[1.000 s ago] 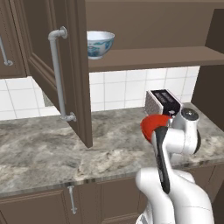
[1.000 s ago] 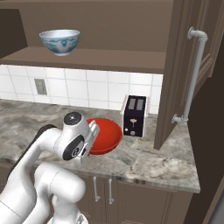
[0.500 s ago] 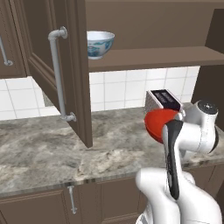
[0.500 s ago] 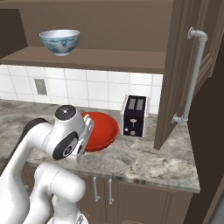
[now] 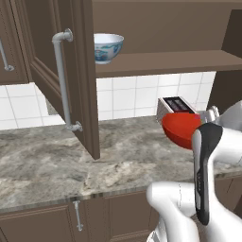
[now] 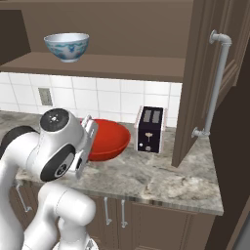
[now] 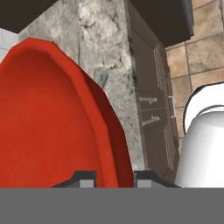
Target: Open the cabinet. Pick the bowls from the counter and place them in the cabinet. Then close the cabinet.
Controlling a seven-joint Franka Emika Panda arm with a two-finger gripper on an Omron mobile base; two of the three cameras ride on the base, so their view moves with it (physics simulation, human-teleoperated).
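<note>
Since a second ago the red bowl (image 7: 52,118), its rim clamped between the fingers (image 7: 113,178), has risen off the counter (image 5: 56,160) beside the toaster (image 6: 149,129), open shelf (image 6: 112,66) above.

Even, bright, rendered light; all three views sharp, no blur, no edge distortion. No shadow under the shelf (image 5: 165,64). Faint gloss on the red bowl (image 6: 108,139). Counter (image 5: 42,165) evenly lit.

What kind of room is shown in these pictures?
It is most likely a home kitchen, rendered in simulation. A marbled stone counter runs under an open dark wooden wall cabinet with a patterned bowl on its shelf, and a toaster stands before a white tiled wall.
</note>
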